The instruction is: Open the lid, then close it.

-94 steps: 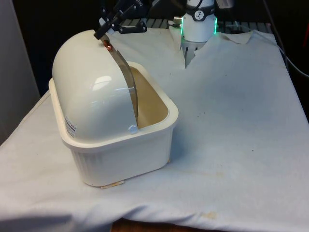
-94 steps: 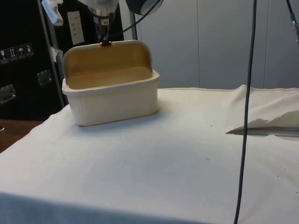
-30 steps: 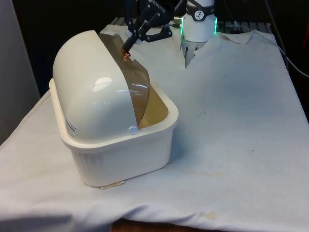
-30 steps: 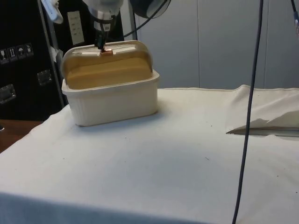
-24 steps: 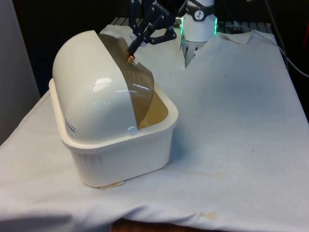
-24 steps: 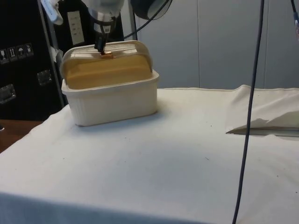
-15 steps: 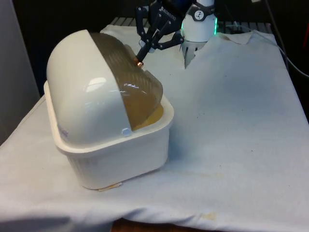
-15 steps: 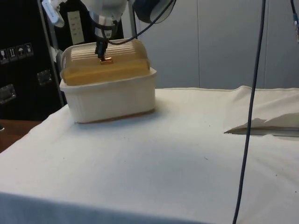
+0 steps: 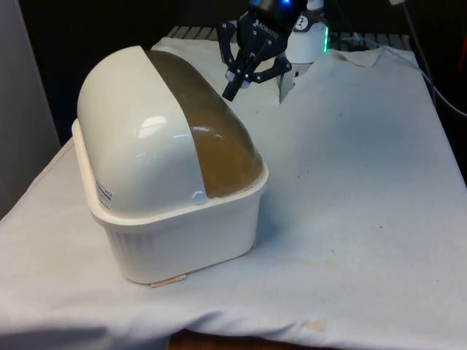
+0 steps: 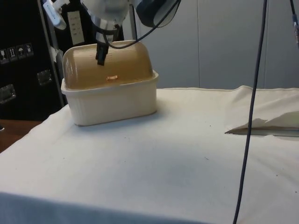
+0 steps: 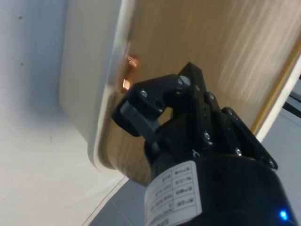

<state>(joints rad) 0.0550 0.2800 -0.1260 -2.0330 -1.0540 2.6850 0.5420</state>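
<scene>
The gripper point(image 9: 232, 90) hangs in the air just above the far side of the bread box point(image 9: 168, 182), and it holds nothing; I cannot tell how far apart its fingers are. In the side view the gripper point(image 10: 100, 57) sits in front of the top of the lid point(image 10: 110, 60), a little above the small copper handle point(image 10: 112, 78). In the wrist view the gripper point(image 11: 141, 110) is close to the handle point(image 11: 129, 73) but not on it, and the handle lies right at the rim of the box. The box stands on the white cloth point(image 9: 350, 182) at the front view's left side, and the brown see-through lid point(image 9: 219, 142) curves all the way down to the cream rim. So the lid looks shut now, and I think the job is as good as done, with only the arm left to pull away. Three seconds back the lid was rolled up under the white hood and you could look into the box, with the gripper holding the handle up at the top. Then the lid came down bit by bit with the handle in the gripper, and half a second ago the box was tipped and shoved a little. Now the box sits flat again and the gripper has let go and lifted off
</scene>
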